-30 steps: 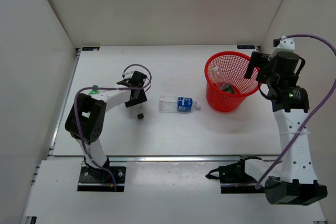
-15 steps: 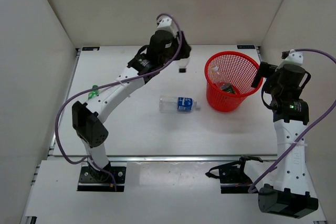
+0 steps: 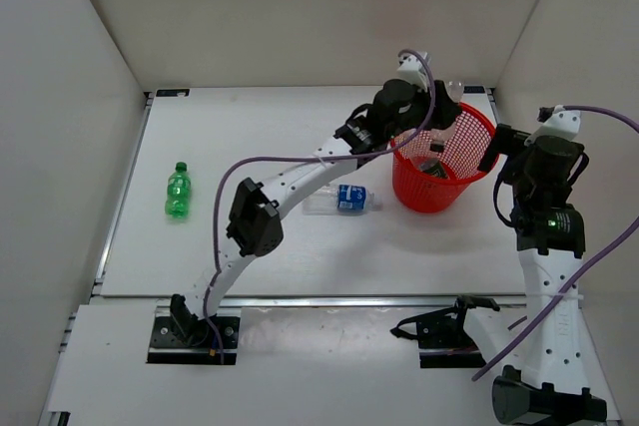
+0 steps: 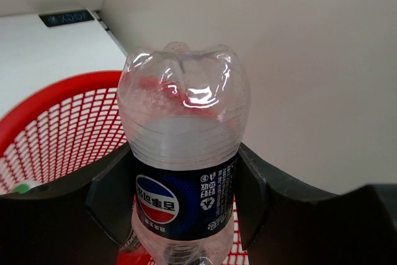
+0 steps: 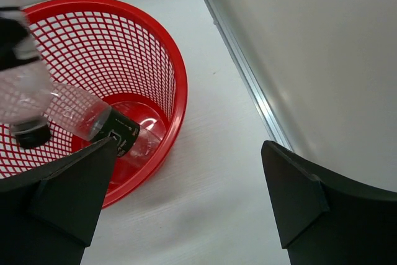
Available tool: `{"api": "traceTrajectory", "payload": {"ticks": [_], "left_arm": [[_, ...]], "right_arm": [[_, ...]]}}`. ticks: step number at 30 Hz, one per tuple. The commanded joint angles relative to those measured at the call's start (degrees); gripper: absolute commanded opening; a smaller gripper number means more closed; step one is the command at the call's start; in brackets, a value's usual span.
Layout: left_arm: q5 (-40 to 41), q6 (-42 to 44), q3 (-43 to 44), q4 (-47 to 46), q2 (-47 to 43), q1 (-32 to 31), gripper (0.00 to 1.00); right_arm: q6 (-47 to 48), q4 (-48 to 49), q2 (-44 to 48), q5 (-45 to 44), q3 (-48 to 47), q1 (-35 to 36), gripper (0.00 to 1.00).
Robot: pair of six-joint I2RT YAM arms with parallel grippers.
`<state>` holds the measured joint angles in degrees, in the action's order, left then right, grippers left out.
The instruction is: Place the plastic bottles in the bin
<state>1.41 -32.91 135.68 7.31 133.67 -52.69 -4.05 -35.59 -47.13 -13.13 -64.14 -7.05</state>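
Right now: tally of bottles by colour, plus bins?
Clear bottles: 3 (Pepsi-label bottle in the left claw, dark-label bottle in the red bin, blue-label bottle on the table)
Green bottles: 1 (green bottle, on the table)
Bins: 1
Total: 5

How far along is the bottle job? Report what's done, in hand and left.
Done: one dark-labelled bottle lies inside the bin. In hand: the left gripper holds the blue-red labelled bottle above the bin's rim, not yet dropped. Left: the blue-labelled bottle lying on the table beside the bin, and the green bottle far left. The right gripper hangs open and empty by the bin.
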Motion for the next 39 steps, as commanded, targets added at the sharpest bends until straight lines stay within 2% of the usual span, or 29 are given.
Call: {"api": "traceTrajectory", "payload": {"ticks": [1,2,3,4,7,10,14,16,18,19,20,21,22,23,24,26,28,30,34,39], "left_arm": [[0.0,-1.0,10.7,-2.2,4.3,-2.2,0.55],[-0.4,-1.5,12.3,-2.1,5.1,-2.2,0.62],[-1.0,-2.7,11.5,-1.9,5.4,-1.9,0.91],[-1.1,-3.0,10.8,-2.3,4.5,-1.6,0.98],[-0.8,-0.6,6.4,-0.4,0.6,-1.5,0.99],[3.8,4.5,6.6,4.5,-3.7,-1.3,0.99],[6.8,10.9,5.7,16.2,-12.1,0.7,0.99],[11.2,12.4,0.4,23.9,-17.5,2.2,0.99],[13.0,11.1,-7.9,27.3,-26.9,4.9,0.99],[12.7,10.4,-16.1,27.6,-29.9,7.1,0.99],[12.0,8.6,-26.2,25.5,-36.4,10.1,0.98],[11.3,6.2,-31.0,24.1,-43.3,13.5,0.99],[9.9,3.4,-40.7,21.8,-47.1,15.7,0.98],[9.7,1.8,-49.3,21.2,-53.6,19.4,0.98],[9.6,-0.4,-53.0,20.4,-59.9,22.9,0.98],[10.6,-0.8,-63.9,22.6,-67.7,26.5,0.99],[13.5,-0.8,-66.6,29.3,-72.8,29.7,0.99],[16.2,-1.0,-69.3,35.8,-75.2,31.5,0.99],[15.7,-1.9,-74.4,38.8,-80.5,33.6,0.98],[17.5,-2.3,-75.8,41.5,-83.7,34.5,0.99]], "right_arm": [[-0.9,2.6,0.6,-0.8,-0.3,0.5,1.0],[-1.0,2.8,1.0,-0.2,0.0,0.4,0.99],[-1.0,2.8,1.2,0.2,0.0,0.5,1.0],[-0.9,2.9,1.1,0.4,0.4,0.8,0.99],[-0.7,2.1,0.7,0.6,0.4,1.9,0.99],[0.2,2.5,0.3,1.0,0.7,2.7,0.99],[1.8,1.2,-0.9,0.4,-0.5,5.8,0.99],[2.4,0.4,-2.0,0.9,-1.9,6.7,0.99],[3.3,0.5,-3.3,3.0,-2.1,8.6,1.0],[5.5,0.3,-3.9,4.0,-2.5,10.1,0.99],[5.6,-0.6,-5.5,5.4,-3.7,12.0,1.0],[5.1,-1.4,-6.2,6.3,-4.2,13.4,0.99],[5.8,-2.5,-8.6,8.2,-5.5,15.4,0.99],[6.2,-3.1,-9.2,9.1,-6.7,18.1,0.99],[7.1,-4.0,-11.3,8.8,-7.3,20.0,0.99],[8.4,-6.0,-16.0,7.7,-9.7,28.6,0.99],[11.1,-5.9,-18.9,8.3,-11.0,33.8,1.0],[13.1,-4.8,-22.6,15.1,-11.2,38.5,0.99],[18.9,-1.6,-28.5,27.5,-11.2,44.7,0.99],[22.2,-1.2,-41.9,31.1,-14.6,47.0,0.99]]}}
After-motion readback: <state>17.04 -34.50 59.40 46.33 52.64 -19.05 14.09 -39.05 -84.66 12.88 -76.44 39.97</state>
